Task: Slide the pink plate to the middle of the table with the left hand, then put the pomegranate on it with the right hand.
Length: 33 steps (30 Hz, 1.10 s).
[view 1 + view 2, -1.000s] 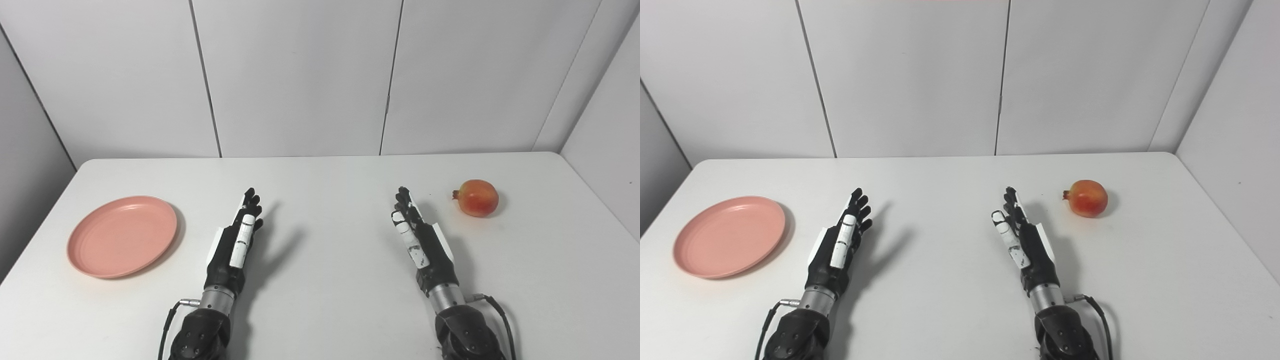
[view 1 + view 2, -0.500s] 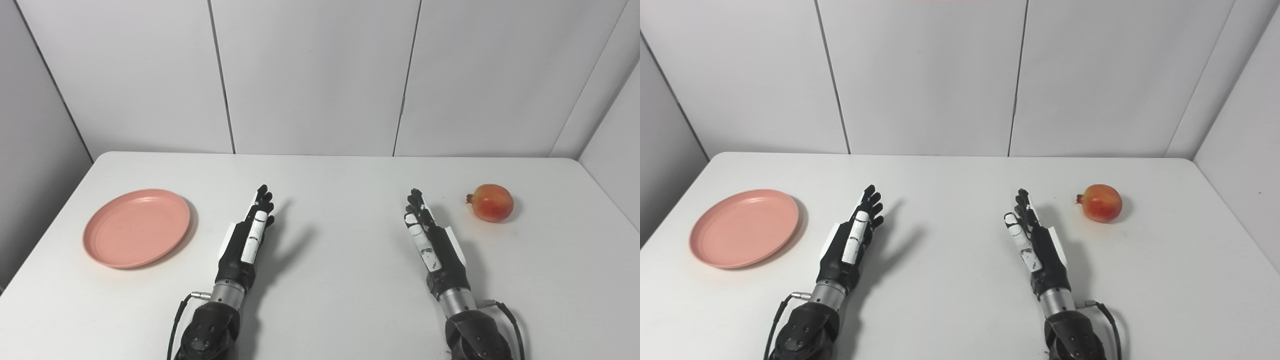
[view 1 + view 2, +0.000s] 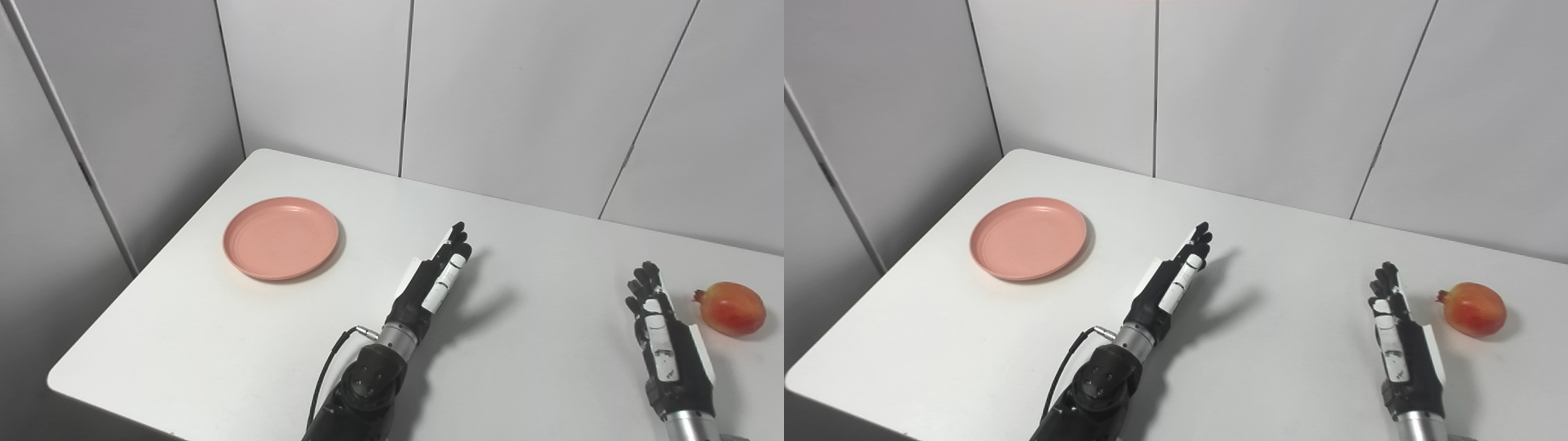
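Note:
A round pink plate (image 3: 280, 237) lies on the white table (image 3: 257, 355) near its far left corner. My left hand (image 3: 433, 278) is open, fingers straight and pointing away, well to the right of the plate and apart from it. A red-orange pomegranate (image 3: 732, 308) rests at the right side of the table. Just left of the fruit my right hand (image 3: 664, 338) is open, on edge with fingers stretched forward, holding nothing and not touching the fruit.
Grey wall panels (image 3: 502, 92) close off the back and left of the table. The table's left edge (image 3: 147, 269) and front left corner (image 3: 58, 383) are in view, with a drop beyond them.
The whole picture has swung to the left, so the camera turned. Plate, pomegranate and both hands keep their places on the table; both hands stay open.

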Each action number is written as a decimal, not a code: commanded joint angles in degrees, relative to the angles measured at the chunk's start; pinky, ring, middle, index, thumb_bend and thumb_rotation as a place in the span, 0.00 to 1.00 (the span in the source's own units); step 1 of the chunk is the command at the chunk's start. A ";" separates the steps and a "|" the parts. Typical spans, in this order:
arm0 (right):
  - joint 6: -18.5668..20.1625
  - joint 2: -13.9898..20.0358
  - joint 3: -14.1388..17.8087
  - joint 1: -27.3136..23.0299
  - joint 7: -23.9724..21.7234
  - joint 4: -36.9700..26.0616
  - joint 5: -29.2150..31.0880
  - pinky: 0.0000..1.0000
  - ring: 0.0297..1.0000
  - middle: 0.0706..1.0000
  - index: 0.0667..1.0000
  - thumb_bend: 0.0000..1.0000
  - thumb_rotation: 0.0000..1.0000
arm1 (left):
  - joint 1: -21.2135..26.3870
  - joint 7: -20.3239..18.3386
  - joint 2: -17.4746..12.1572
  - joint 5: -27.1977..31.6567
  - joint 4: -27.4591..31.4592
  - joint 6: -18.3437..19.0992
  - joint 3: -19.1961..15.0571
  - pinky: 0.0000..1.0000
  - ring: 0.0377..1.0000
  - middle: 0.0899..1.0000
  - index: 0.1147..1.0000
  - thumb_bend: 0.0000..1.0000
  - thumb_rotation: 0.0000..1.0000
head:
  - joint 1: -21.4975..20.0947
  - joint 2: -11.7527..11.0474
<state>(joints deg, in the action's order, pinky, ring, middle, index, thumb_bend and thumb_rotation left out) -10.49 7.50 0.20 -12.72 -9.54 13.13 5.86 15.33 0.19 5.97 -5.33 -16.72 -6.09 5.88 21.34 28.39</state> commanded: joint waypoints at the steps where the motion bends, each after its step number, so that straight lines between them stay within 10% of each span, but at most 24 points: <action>1: -3.75 0.88 0.61 1.12 -1.21 2.23 1.15 1.00 1.00 1.00 1.00 0.65 0.95 | 0.03 1.43 0.43 -1.26 -1.88 -2.39 0.49 0.98 1.00 1.00 0.99 0.54 1.00 | 0.39 -0.17; 33: -4.71 0.18 0.55 1.20 -1.39 2.41 0.55 1.00 1.00 1.00 1.00 0.60 0.96 | -0.44 -0.48 0.80 1.27 3.03 1.01 0.12 0.98 0.99 0.99 0.98 0.53 1.00 | -2.20 -1.63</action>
<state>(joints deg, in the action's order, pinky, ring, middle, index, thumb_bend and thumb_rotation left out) -12.64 7.82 0.59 -12.75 -10.82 13.54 6.14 14.42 0.84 6.96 -4.88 -15.35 -5.21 5.81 19.07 26.72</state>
